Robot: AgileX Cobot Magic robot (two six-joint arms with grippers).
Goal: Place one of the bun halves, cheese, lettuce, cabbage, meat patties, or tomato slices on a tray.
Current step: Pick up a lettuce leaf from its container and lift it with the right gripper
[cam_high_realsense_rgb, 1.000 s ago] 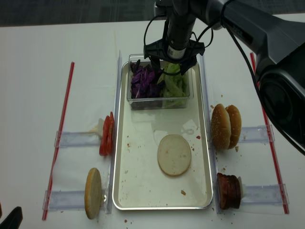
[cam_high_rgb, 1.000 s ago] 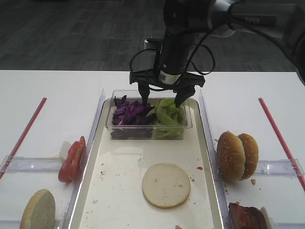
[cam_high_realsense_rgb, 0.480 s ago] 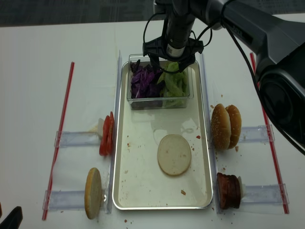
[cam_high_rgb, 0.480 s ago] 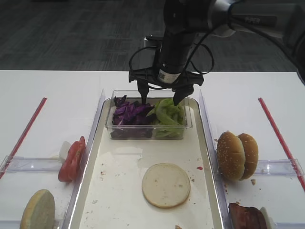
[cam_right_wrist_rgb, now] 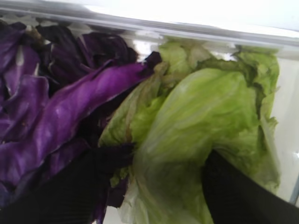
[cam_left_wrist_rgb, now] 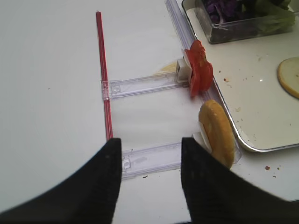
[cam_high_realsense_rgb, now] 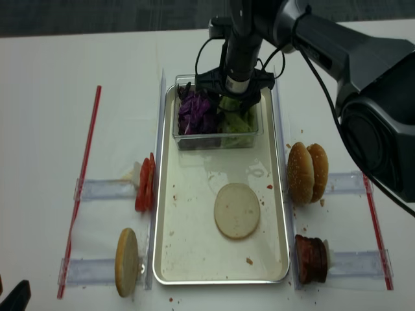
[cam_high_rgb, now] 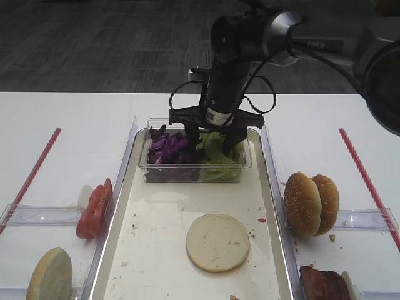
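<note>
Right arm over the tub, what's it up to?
The right gripper is down in the clear tub at the far end of the tray, its fingers straddling the lettuce beside the purple cabbage. No firm grip shows yet. One flat bun half already lies on the tray. The left gripper hovers open over the table, idle.

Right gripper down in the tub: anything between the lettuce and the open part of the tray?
Only the clear tub's near wall. The right gripper is down around the lettuce, so it must lift over that wall. Beyond it the tray is bare apart from the flat bun half and crumbs.
</note>
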